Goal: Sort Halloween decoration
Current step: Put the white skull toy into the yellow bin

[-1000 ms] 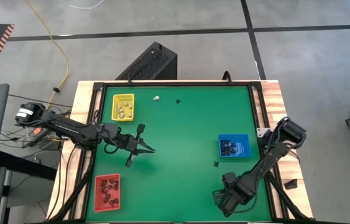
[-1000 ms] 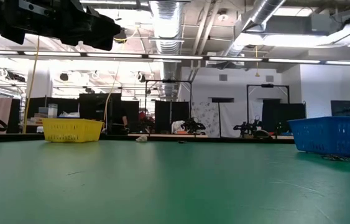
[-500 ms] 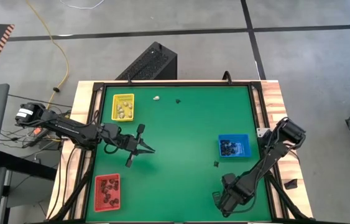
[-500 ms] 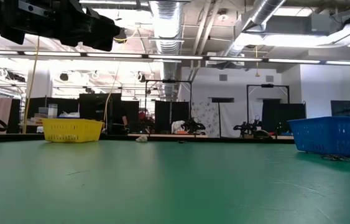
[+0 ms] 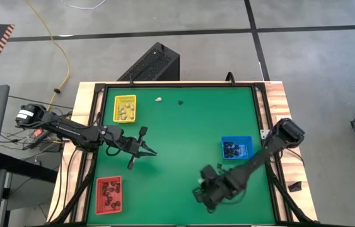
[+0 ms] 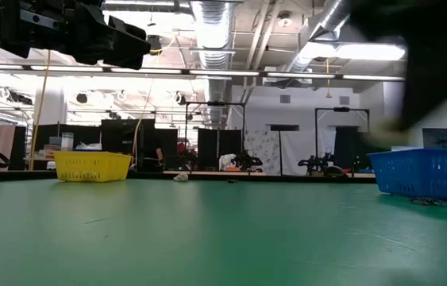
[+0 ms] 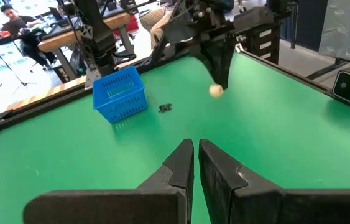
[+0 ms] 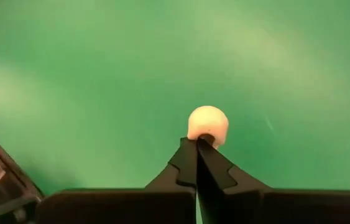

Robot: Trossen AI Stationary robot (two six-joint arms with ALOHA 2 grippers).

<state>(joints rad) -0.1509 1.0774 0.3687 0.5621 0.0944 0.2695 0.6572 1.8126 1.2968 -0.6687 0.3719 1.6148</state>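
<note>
A: Three small trays show from above on the green desk (image 5: 183,126): a yellow tray (image 5: 125,108), a red tray (image 5: 108,193) and a blue tray (image 5: 236,148). Loose pieces lie apart: a whitish trinket (image 5: 158,99) and a black trinket (image 5: 181,101) near the far edge, and another dark piece (image 5: 219,166) just beside the blue tray. The right hand (image 5: 206,191) is low over the near part of the desk; the left hand (image 5: 144,150) waits between the yellow and red trays.

B: And the level view?

A: Only the yellow tray, the blue tray and the dark left arm up high, and the right arm as a dark blur above the blue tray. The trinkets are too small to tell.

B: Left wrist view?

A: The left hand's fingers (image 7: 181,163) stand almost together, holding nothing. Farther off, the right arm carries a cream ball (image 7: 216,91) at its tip, above the desk.

B: Right wrist view?

A: The right hand's fingers (image 8: 190,160) are pressed together on the near edge of this cream ball. The grip takes only a little of it.

B: How will it handle?

A: I judge it very light and rather hard, round and smooth, so it can slip or roll away. A hold across its middle would be safer than this pinch at the edge.
</note>
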